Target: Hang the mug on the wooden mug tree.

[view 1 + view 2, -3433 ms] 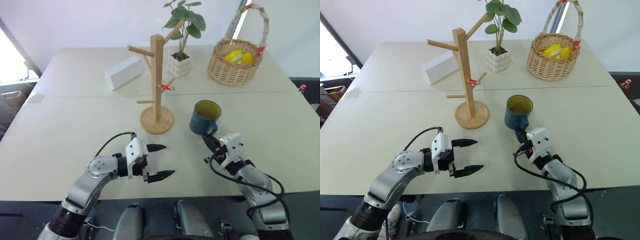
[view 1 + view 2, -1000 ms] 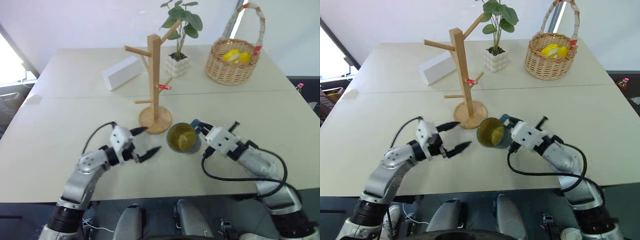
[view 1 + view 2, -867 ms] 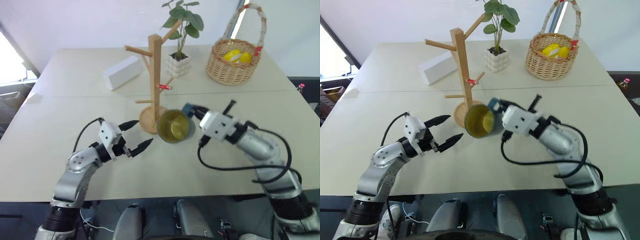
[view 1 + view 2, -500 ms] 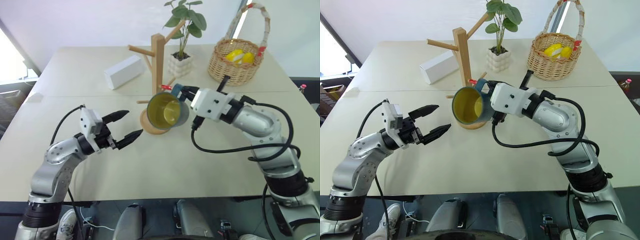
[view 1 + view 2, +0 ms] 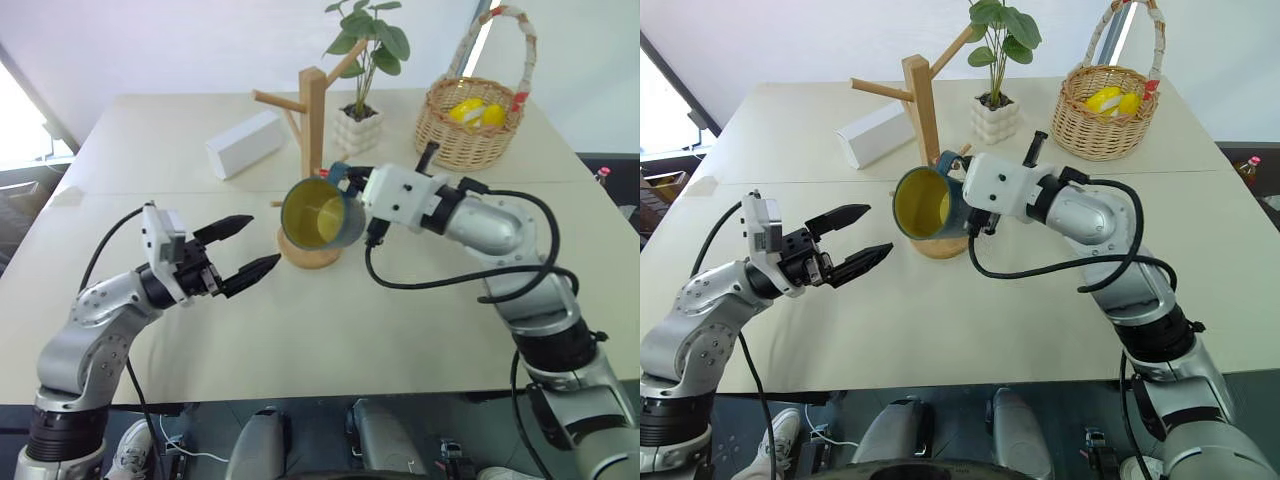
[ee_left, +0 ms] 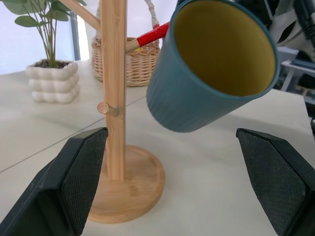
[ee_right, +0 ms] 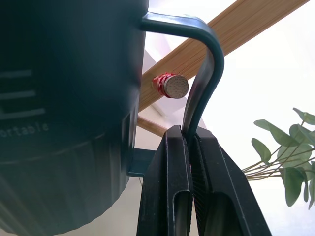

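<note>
The dark teal mug (image 5: 320, 212) hangs in the air, tipped on its side, with its yellow inside facing my left gripper. My right gripper (image 7: 189, 162) is shut on the mug's loop handle (image 7: 207, 73). The mug is just in front of the wooden mug tree (image 5: 315, 130), above its round base (image 5: 305, 256). In the right wrist view, the tip of the red-tagged peg (image 7: 171, 86) shows through the handle loop. I cannot tell whether the peg reaches into the loop. My left gripper (image 5: 262, 242) is open to the left of the mug, holding nothing, and its fingers (image 6: 83, 172) frame the mug and the post.
A white box (image 5: 245, 145) lies behind the tree on the left. A potted plant (image 5: 360, 125) stands right behind the post. A wicker basket (image 5: 470, 125) with yellow fruit sits at the back right. Bare table (image 5: 330, 320) lies in front of the tree.
My right gripper has lifted the mug up and to the left, up to the tree's pegs. My left arm rose and drew left, staying open.
</note>
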Motion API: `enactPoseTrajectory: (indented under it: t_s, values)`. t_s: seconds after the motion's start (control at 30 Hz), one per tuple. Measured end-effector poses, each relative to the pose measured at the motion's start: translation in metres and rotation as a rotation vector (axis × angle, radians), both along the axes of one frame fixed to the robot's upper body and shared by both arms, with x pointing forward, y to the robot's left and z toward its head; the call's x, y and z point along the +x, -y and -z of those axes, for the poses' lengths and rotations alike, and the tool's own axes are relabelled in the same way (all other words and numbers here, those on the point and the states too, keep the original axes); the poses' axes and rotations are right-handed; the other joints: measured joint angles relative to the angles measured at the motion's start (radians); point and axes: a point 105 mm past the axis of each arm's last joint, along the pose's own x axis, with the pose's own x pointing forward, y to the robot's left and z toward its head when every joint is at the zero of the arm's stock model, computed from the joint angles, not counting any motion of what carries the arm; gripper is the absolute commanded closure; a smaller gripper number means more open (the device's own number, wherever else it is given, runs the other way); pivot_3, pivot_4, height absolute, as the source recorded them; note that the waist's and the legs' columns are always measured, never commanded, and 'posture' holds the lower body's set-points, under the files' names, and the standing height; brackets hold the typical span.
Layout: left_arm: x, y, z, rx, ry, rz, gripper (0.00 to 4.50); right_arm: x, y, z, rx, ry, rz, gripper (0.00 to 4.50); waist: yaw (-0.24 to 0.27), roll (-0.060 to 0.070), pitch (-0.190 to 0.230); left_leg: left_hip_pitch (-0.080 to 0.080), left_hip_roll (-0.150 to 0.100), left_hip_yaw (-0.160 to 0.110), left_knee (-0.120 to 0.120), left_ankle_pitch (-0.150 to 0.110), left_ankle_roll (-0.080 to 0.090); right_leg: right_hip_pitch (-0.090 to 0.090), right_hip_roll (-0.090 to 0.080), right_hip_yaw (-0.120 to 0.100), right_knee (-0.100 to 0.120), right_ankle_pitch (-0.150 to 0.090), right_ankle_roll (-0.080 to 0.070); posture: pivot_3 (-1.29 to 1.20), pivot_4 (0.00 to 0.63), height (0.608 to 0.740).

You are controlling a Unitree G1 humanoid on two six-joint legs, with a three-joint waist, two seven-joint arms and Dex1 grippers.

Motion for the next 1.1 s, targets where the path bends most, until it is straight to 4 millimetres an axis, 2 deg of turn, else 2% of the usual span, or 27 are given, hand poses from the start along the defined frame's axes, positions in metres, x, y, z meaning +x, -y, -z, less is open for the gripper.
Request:
enactPoseTrajectory:
  t_s: [0.1, 0.2, 0.33, 0.37, 0.4, 0.47, 0.53, 0.67, 0.73, 0.83, 0.9, 1.0, 1.1]
  values:
    - [-0.001, -0.001, -0.003, -0.007, 0.010, -0.007, 0.00, 0.004, -0.001, 0.002, 0.002, -0.004, 0.015, 4.45, 0.000, 0.000, 0.000, 0.000, 0.000, 0.000, 0.000, 0.000, 0.000, 0.000, 0.000, 0.000, 0.000, 0.000, 0.000, 0.00, 0.150, 0.740]
    - [-0.001, -0.002, -0.003, -0.008, 0.010, -0.013, 0.00, 0.007, -0.001, 0.004, -0.002, -0.011, 0.021, 3.63, 0.001, 0.000, 0.000, 0.000, 0.000, 0.000, 0.000, 0.000, 0.000, 0.000, 0.000, 0.000, 0.000, 0.000, 0.000, 0.00, 0.150, 0.740]
    - [0.000, -0.003, -0.003, -0.009, 0.009, -0.017, 0.00, 0.007, -0.001, 0.001, 0.002, 0.005, 0.027, 1.70, 0.000, 0.000, 0.000, 0.000, 0.000, 0.000, 0.000, 0.000, 0.000, 0.000, 0.000, 0.000, 0.000, 0.000, 0.000, 0.00, 0.150, 0.740]
    - [0.000, -0.003, -0.003, -0.009, 0.009, -0.019, 0.00, 0.007, -0.001, 0.000, 0.002, 0.012, 0.029, 1.37, 0.000, 0.000, 0.000, 0.000, 0.000, 0.000, 0.000, 0.000, 0.000, 0.000, 0.000, 0.000, 0.000, 0.000, 0.000, 0.00, 0.150, 0.740]
    - [0.000, -0.002, -0.004, -0.010, 0.011, -0.020, 0.00, 0.007, 0.000, -0.001, 0.002, 0.020, 0.031, 0.78, 0.000, 0.000, 0.000, 0.000, 0.000, 0.000, 0.000, 0.000, 0.000, 0.000, 0.000, 0.000, 0.000, 0.000, 0.000, 0.00, 0.150, 0.740]
    - [0.001, -0.002, -0.005, -0.012, 0.015, -0.023, 0.00, 0.008, 0.004, -0.003, 0.000, 0.031, 0.039, 0.78, 0.000, 0.000, 0.000, 0.000, 0.000, 0.000, 0.000, 0.000, 0.000, 0.000, 0.000, 0.000, 0.000, 0.000, 0.000, 0.00, 0.150, 0.740]
    - [0.003, -0.003, -0.004, -0.020, 0.009, -0.035, 0.00, 0.006, 0.015, -0.005, 0.012, 0.040, 0.056, 0.78, 0.004, 0.000, 0.000, 0.000, 0.000, 0.000, 0.000, 0.000, 0.000, 0.000, 0.000, 0.000, 0.000, 0.000, 0.000, 0.00, 0.150, 0.740]
    - [0.021, -0.019, 0.009, -0.068, -0.051, -0.169, 0.00, -0.002, 0.053, 0.007, 0.169, -0.066, 0.098, 0.78, 0.005, -0.001, 0.000, 0.000, -0.001, 0.000, 0.000, 0.000, 0.000, 0.001, -0.001, 0.000, -0.002, 0.000, 0.000, 0.00, 0.150, 0.740]
    - [0.033, -0.037, 0.020, -0.084, -0.080, -0.303, 0.00, -0.007, 0.078, 0.030, 0.336, -0.194, 0.139, 0.78, 0.004, -0.002, -0.001, 0.000, 0.000, 0.000, -0.001, 0.000, 0.000, 0.002, -0.001, 0.000, -0.001, 0.000, 0.000, 0.00, 0.150, 0.740]
    - [0.042, -0.067, 0.040, -0.095, -0.121, -0.503, 0.00, -0.011, 0.113, 0.079, 0.567, -0.381, 0.254, 0.78, -0.002, -0.002, -0.001, 0.001, 0.000, 0.001, -0.002, 0.000, 0.000, 0.000, 0.000, 0.001, 0.000, 0.000, 0.000, 0.00, 0.150, 0.740]
    - [0.044, -0.080, 0.051, -0.072, -0.125, -0.596, 0.00, -0.012, 0.127, 0.101, 0.677, -0.443, 0.317, 0.78, -0.006, -0.001, -0.001, 0.002, 0.000, 0.002, -0.001, 0.000, 0.000, 0.000, 0.000, 0.002, 0.001, 0.000, 0.000, 0.00, 0.150, 0.740]
    - [0.042, -0.094, 0.072, -0.036, -0.145, -0.716, 0.00, -0.013, 0.131, 0.115, 0.759, -0.455, 0.339, 0.78, -0.004, -0.001, -0.001, 0.003, 0.000, 0.002, -0.001, 0.000, 0.000, 0.000, 0.001, 0.002, 0.002, 0.000, 0.000, 0.00, 0.150, 0.740]
    - [0.038, -0.099, 0.085, -0.019, -0.170, -0.759, 0.00, -0.012, 0.133, 0.123, 0.765, -0.465, 0.347, 0.78, 0.000, -0.001, -0.001, 0.002, 0.000, 0.002, -0.001, 0.000, 0.000, 0.000, 0.001, 0.002, 0.002, 0.000, 0.000, 0.00, 0.150, 0.740]
